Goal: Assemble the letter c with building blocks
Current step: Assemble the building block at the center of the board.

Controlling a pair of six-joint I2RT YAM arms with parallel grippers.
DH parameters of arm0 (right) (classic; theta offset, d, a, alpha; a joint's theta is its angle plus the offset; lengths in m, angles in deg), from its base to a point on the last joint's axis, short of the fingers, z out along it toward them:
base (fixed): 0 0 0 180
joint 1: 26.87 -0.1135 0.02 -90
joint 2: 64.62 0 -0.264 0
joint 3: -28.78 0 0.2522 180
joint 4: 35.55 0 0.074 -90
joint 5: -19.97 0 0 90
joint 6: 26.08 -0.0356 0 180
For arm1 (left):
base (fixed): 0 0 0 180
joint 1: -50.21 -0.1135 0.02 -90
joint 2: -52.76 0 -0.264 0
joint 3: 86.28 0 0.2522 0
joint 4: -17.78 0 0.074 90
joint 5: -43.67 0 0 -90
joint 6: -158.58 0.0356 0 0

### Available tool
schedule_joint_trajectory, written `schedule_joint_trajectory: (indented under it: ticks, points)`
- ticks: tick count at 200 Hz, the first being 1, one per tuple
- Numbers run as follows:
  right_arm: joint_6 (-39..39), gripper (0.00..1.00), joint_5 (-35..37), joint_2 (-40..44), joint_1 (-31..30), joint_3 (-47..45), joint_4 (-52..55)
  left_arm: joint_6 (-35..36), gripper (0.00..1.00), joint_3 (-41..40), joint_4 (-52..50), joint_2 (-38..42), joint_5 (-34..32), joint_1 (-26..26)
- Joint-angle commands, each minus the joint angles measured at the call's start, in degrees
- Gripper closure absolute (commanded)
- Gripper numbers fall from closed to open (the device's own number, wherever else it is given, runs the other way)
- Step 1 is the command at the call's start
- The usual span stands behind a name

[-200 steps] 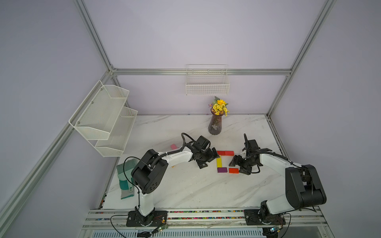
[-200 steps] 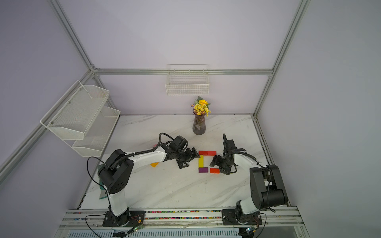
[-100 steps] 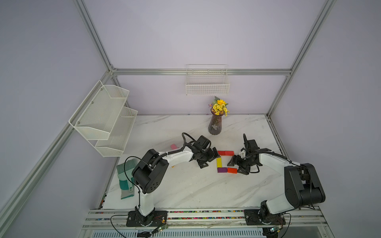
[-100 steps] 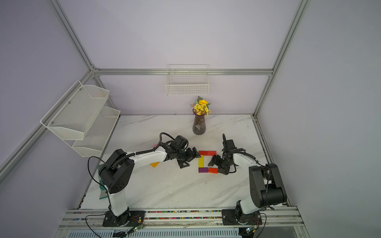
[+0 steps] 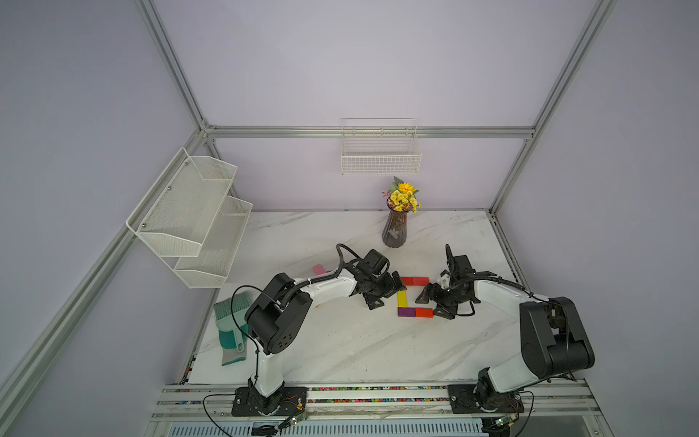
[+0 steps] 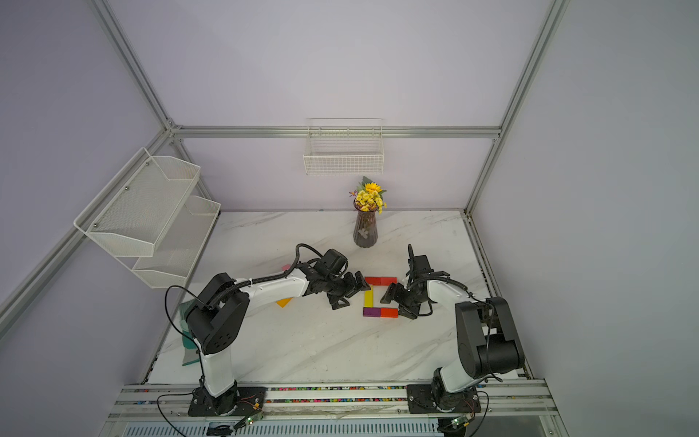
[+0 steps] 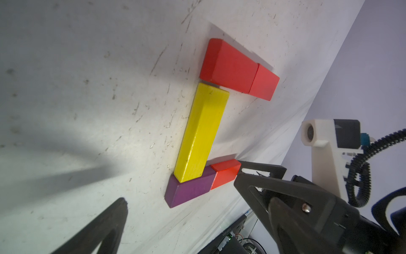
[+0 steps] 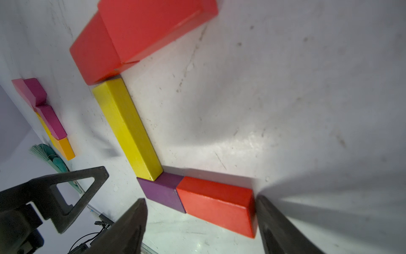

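Now that the right gripper (image 5: 431, 305) has slid in and nudged the lower red block (image 5: 424, 312) flush against the purple (image 5: 406, 311), the C's lower arm sits closed under the yellow (image 5: 402, 299). With the two upper reds (image 5: 415, 280) the letter looks done. The right jaws are spread, one finger (image 8: 272, 220) at the red's end, pinching nothing. The left gripper (image 5: 387, 293) gapes wide beside the yellow. Spare blocks (image 8: 51, 121) are mostly hidden behind the left arm in both top views
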Motion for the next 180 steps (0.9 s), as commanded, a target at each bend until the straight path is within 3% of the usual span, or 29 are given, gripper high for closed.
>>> schedule_joint_trajectory:
  ticks: [1,180]
  points:
    - [-0.3,0.20,0.4,-1.5,-0.3,0.5,-0.8,-0.6,0.00,1.8,0.9,-0.4,0.6,0.3]
    - [-1.6,0.19,3.6,3.4,-0.1,-1.6,0.7,-4.8,0.00,1.1,6.5,-3.4,0.0,4.5]
